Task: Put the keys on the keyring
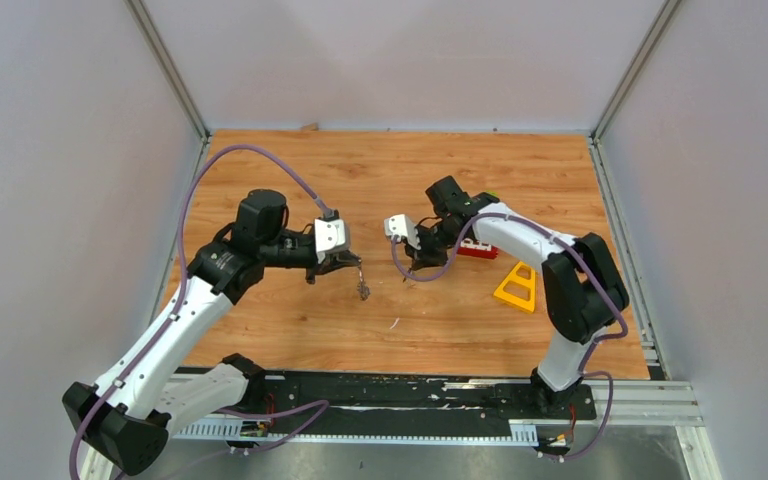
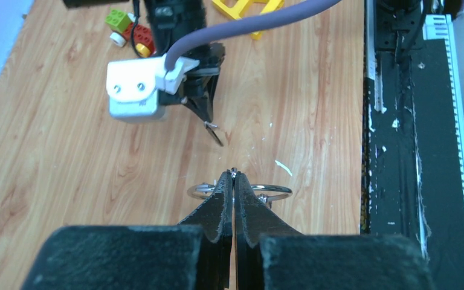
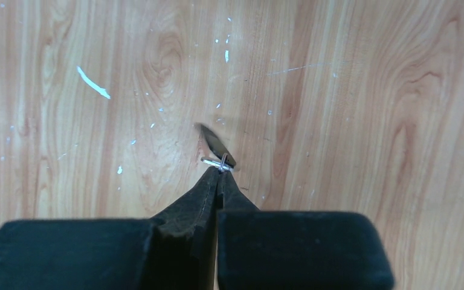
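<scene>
My left gripper [image 1: 345,264] is shut on the thin silver keyring [image 2: 273,190] and holds it above the wooden table. Small silver keys [image 1: 363,289] hang below it in the top view. No blue tag shows. In the left wrist view the ring sticks out on both sides of the shut fingertips [image 2: 225,187]. My right gripper [image 1: 412,264] is shut on the small key [image 3: 216,145], whose dark end points away from the tips just over the wood. The key also shows in the left wrist view [image 2: 214,132], a short gap beyond the ring. The two grippers face each other.
A yellow triangular toy frame [image 1: 517,286] lies inside the bend of the right arm, with a red block [image 1: 477,249] behind it. Green and red blocks [image 2: 119,20] show in the left wrist view. A black rail [image 1: 400,390] runs along the near edge. Walls enclose three sides.
</scene>
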